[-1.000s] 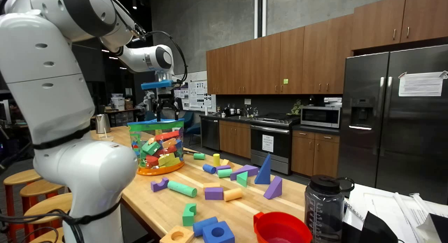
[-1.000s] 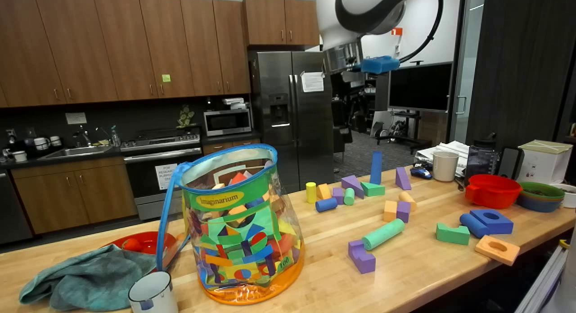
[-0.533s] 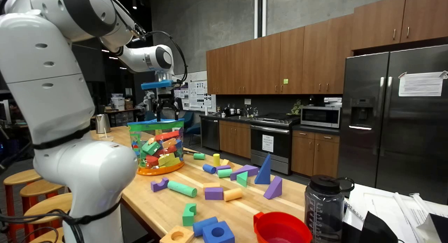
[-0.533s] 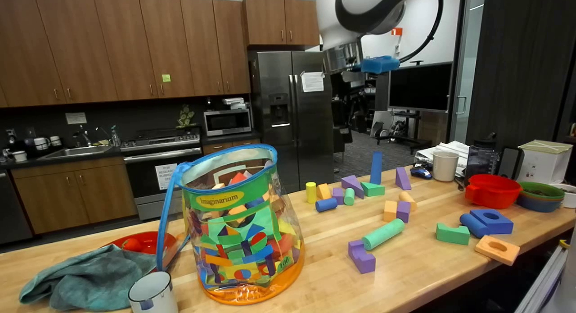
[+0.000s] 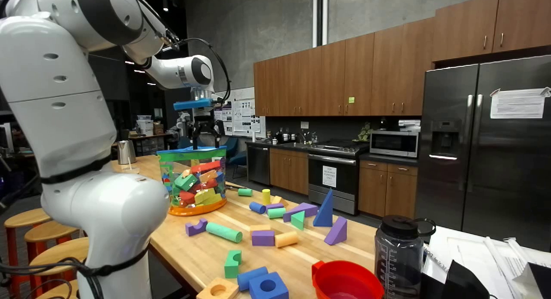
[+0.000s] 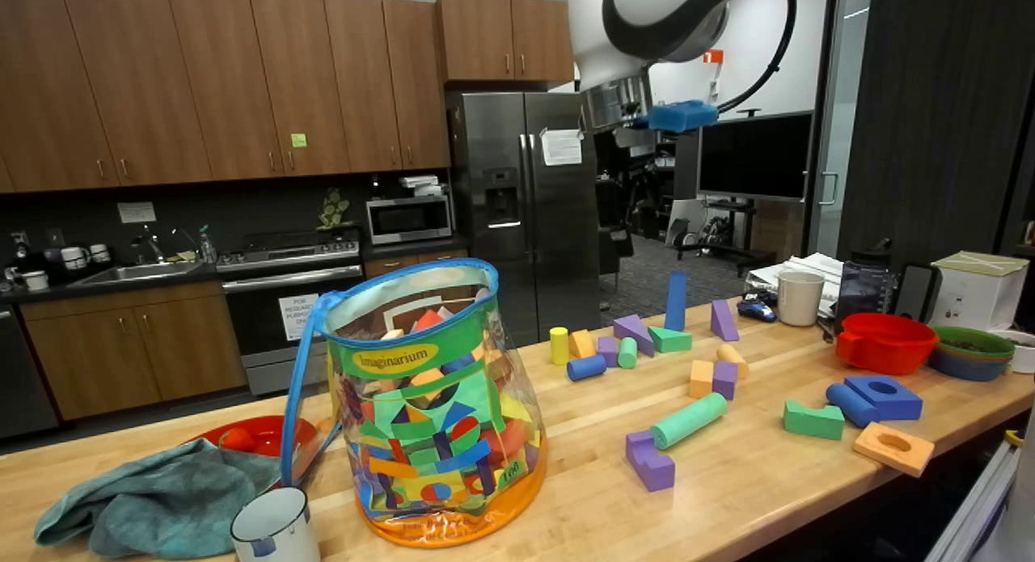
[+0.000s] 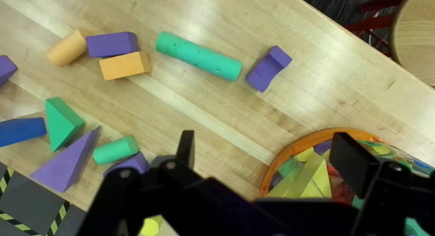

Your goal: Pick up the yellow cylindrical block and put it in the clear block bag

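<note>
The yellow cylindrical block (image 5: pixel 266 196) stands upright on the table in both exterior views (image 6: pixel 559 346). In the wrist view, it shows at the bottom edge (image 7: pixel 149 227), partly hidden by the gripper. The clear block bag (image 5: pixel 178 155) has a green band, a blue rim and an orange base, and holds many blocks. It also shows in an exterior view (image 6: pixel 396 358) and at the right of the wrist view (image 7: pixel 295 146). My gripper (image 7: pixel 263 137) is open and empty, its fingers wide apart. In an exterior view, the gripper (image 5: pixel 206 146) appears above the table, in line with the bag's top.
A blue cylinder (image 6: pixel 586 368), an orange block (image 6: pixel 580 344) and several other blocks lie near the yellow one. A long green cylinder (image 7: pixel 198 55) lies mid-table. A red bowl (image 5: pixel 348 279) and a water bottle (image 5: pixel 398 256) stand at one end. A cloth (image 6: pixel 162 493) lies beside the bag.
</note>
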